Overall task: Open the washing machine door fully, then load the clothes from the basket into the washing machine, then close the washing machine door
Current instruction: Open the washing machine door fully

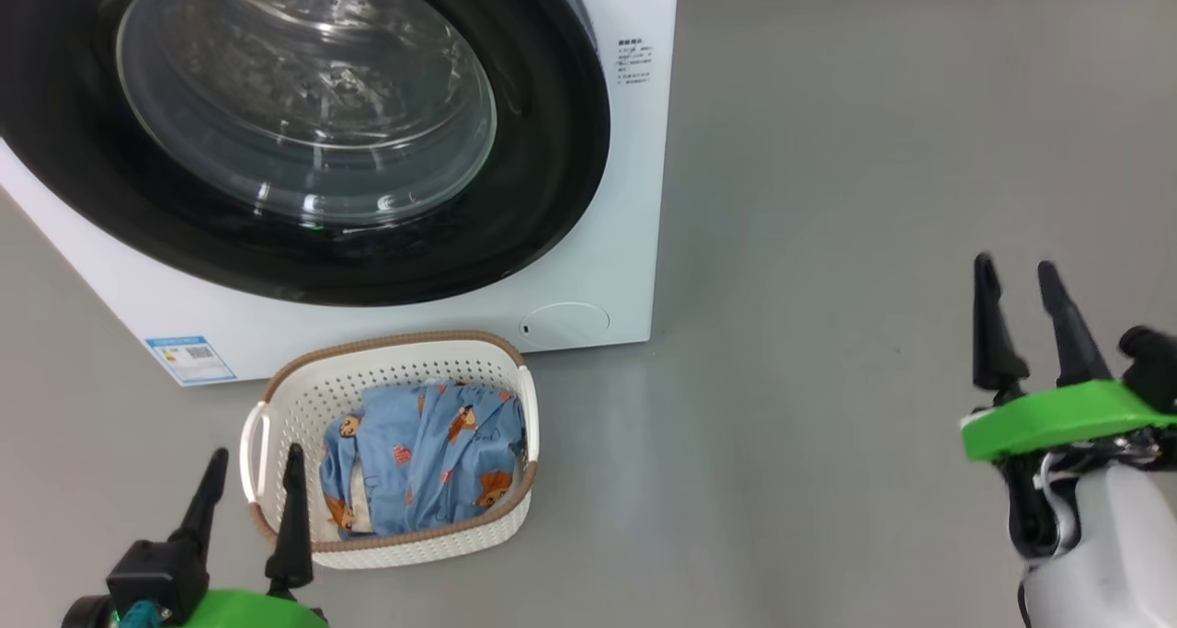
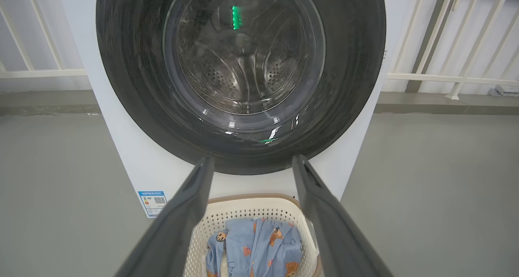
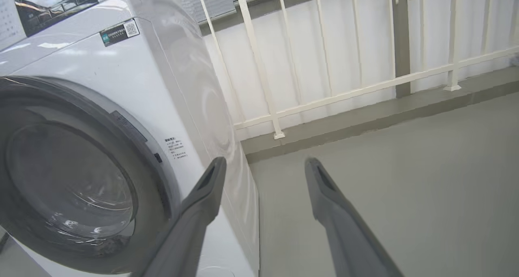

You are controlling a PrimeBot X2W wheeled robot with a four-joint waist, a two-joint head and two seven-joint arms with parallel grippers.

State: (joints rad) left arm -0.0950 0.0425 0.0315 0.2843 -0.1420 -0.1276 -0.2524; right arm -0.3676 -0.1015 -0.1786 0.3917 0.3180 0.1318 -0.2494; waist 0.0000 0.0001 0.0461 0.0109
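Door (image 1: 303,104) is only slightly ajar on the machine (image 1: 639,223), so I am on the first step: opening it. The basket (image 1: 303,398) sits on the floor (image 1: 828,242), just in front of the machine. My left gripper (image 1: 257,453) is spread wide and empty by the basket's near left corner. My right gripper (image 1: 1016,265) is wide and empty too, well off to the right. Next, I think, one gripper must hook the door's edge and pull. I count one machine, one door, one basket, one heap of blue bear clothes (image 1: 432,462) inside it, two grippers.
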